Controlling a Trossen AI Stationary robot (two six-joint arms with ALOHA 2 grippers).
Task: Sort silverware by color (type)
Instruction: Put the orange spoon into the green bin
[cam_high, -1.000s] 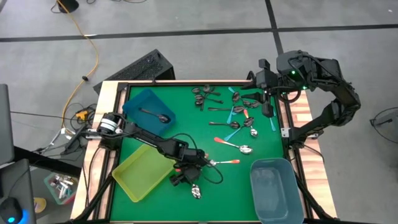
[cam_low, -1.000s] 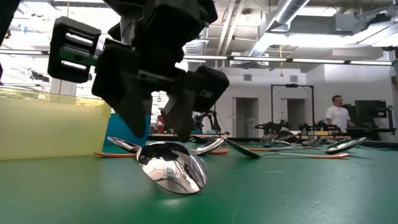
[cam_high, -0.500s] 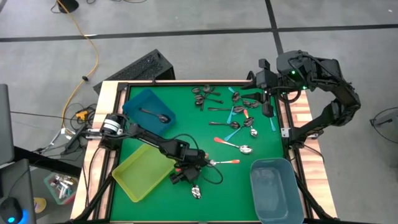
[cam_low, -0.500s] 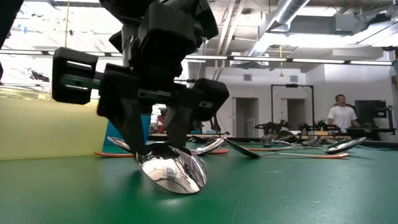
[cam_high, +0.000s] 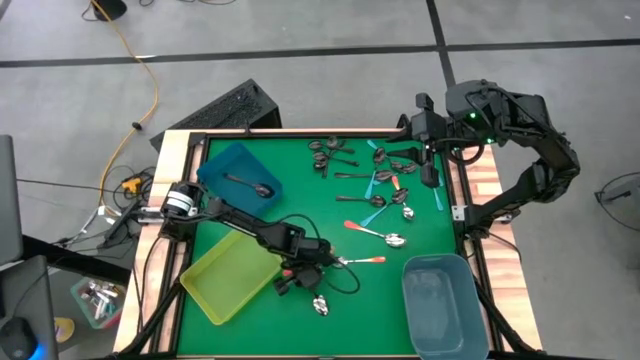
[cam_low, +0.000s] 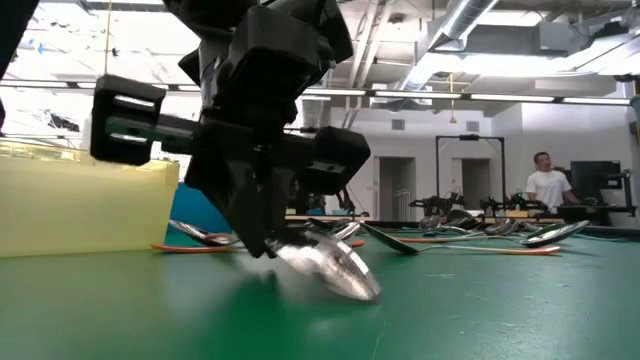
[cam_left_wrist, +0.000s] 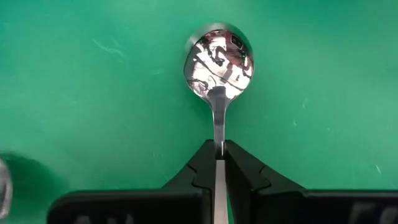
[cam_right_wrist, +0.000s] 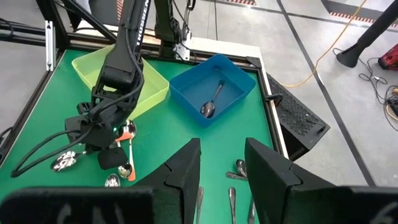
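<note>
A silver spoon (cam_left_wrist: 219, 62) lies near the table's front edge, its bowl (cam_low: 335, 268) tipped up on one side. My left gripper (cam_left_wrist: 219, 146) is shut on it; the handle's colour is hidden between the fingers. More silverware, with orange, teal and dark handles, lies heaped at the far right (cam_high: 375, 175). An orange-handled spoon (cam_high: 362, 260) lies just beyond my left gripper (cam_high: 303, 288). My right gripper (cam_right_wrist: 221, 165) hangs high over the far right corner (cam_high: 430, 150), open and holding nothing. My left gripper pinches the spoon's thin neck (cam_left_wrist: 219, 134), just behind the bowl, between its two fingertips. The fingers slant down from the table's left and lie along the handle, which runs back between them. The bowl sticks out ahead, tilted, its tip low at the green mat (cam_low: 368, 292).
A blue bin (cam_high: 240, 178) at the far left holds one dark spoon (cam_right_wrist: 211, 102). A yellow-green bin (cam_high: 230, 275) stands beside my left arm, a grey-blue bin (cam_high: 443, 305) at the near right. A person (cam_low: 545, 185) stands far off in the room.
My left gripper has come down a little and shut on the spoon's neck. The spoon, which lay flat with its bowl up, has tipped onto its side and swung a little toward the table's right.
</note>
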